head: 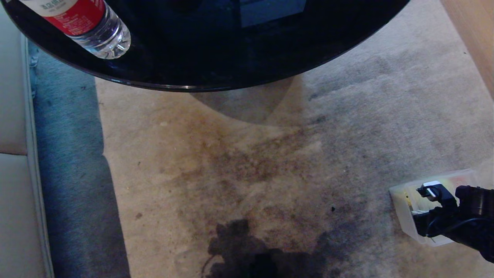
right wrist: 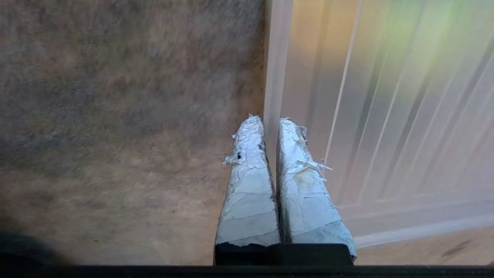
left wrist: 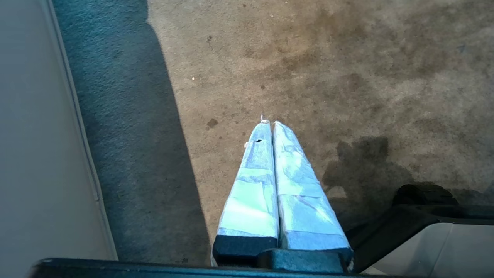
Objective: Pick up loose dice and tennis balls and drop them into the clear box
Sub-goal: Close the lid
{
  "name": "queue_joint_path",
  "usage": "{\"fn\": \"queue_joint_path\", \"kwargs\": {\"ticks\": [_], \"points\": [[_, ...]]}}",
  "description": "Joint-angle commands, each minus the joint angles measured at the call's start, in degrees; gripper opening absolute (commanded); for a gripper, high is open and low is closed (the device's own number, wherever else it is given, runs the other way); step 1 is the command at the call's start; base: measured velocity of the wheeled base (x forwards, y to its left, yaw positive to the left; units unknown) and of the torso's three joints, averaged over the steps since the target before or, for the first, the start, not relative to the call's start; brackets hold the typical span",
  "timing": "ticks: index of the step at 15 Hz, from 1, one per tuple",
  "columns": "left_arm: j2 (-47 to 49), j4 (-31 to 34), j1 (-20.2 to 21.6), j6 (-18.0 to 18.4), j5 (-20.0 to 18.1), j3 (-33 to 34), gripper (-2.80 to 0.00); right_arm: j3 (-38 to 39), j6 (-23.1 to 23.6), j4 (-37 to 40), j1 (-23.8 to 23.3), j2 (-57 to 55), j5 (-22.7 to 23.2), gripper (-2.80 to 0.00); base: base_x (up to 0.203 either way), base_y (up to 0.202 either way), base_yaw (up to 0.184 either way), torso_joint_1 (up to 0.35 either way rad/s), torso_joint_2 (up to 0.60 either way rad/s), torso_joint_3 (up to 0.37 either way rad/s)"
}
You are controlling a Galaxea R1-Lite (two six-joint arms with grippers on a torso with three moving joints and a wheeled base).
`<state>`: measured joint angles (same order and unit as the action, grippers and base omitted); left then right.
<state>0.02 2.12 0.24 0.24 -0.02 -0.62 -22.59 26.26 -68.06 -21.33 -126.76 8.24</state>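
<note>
Head view: my right hand [head: 424, 200] hangs over the clear box [head: 399, 197] on the carpet [head: 231, 173] at my far right; yellow and red tints show through its wall, though I cannot make out the pieces. No loose dice or balls on the carpet here.
Left wrist view: my left hand [left wrist: 269, 122], pressed together and empty, hangs parked above carpet.
Right wrist view: my fingers [right wrist: 251, 170] pinch the box's rim between them.
Progress: apparently near finished; anything left lies out of sight.

Warm, dim light over the stained carpet [head: 247, 173]; hard-edged shadow along its left edge; glare off the black table [head: 216, 50]; right wrist view motion-smeared.
</note>
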Motion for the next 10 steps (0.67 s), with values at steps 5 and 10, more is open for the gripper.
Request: {"fn": "queue_joint_path", "kwargs": {"ticks": [5, 10], "points": [[0.0, 0.0, 0.0, 0.0, 0.0, 0.0, -2.80, -1.4, 0.4, -2.4, -0.3, -2.9, 0.6, -2.80, 0.000, 0.000, 0.000, 0.000, 0.00, 0.000], [0.0, 0.0, 0.0, 0.0, 0.0, 0.0, -2.80, -1.8, 3.9, -6.7, -0.3, -4.1, 2.4, -2.80, 0.000, 0.000, 0.000, 0.000, 0.00, 0.000]]}}
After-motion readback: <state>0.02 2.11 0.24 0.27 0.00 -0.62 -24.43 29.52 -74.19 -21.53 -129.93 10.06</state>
